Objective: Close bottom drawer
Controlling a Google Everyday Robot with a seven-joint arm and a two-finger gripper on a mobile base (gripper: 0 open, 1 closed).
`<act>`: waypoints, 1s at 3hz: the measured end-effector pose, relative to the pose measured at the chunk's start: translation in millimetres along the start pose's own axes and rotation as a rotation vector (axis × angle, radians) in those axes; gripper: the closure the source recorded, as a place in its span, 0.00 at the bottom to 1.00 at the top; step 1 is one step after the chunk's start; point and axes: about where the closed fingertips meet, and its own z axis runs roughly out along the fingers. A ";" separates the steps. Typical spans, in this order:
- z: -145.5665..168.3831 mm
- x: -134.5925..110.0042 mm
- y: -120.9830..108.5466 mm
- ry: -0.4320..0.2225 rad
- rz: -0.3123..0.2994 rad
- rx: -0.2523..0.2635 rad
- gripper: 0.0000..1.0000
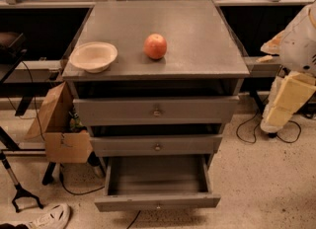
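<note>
Bottom drawer (157, 202) sits at the foot of the cabinet (197, 35), pulled well out toward the camera. Its inside looks bare, and a small knob (158, 206) marks the centre of its front panel. It is grey metal, so likely stiff, fairly heavy and sliding on rails. No grasp should be needed: a flat push on the front panel near the knob, square-on so the drawer doesn't skew. Middle drawer (157, 145) and top drawer (157, 109) above it look nearly shut. A cardboard box (61, 134) stands just beside the cabinet on the picture's left. The gripper (288, 99) hangs off the cabinet's right side, about level with the top drawer and well apart from the bottom drawer. It touches no part of the cabinet, and it is fully open. Farther back on the cabinet top are a bowl (94, 56) and an apple (155, 46).
</note>
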 end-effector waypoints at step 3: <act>262.3 18.5 92.5 -0.307 0.080 -0.268 0.00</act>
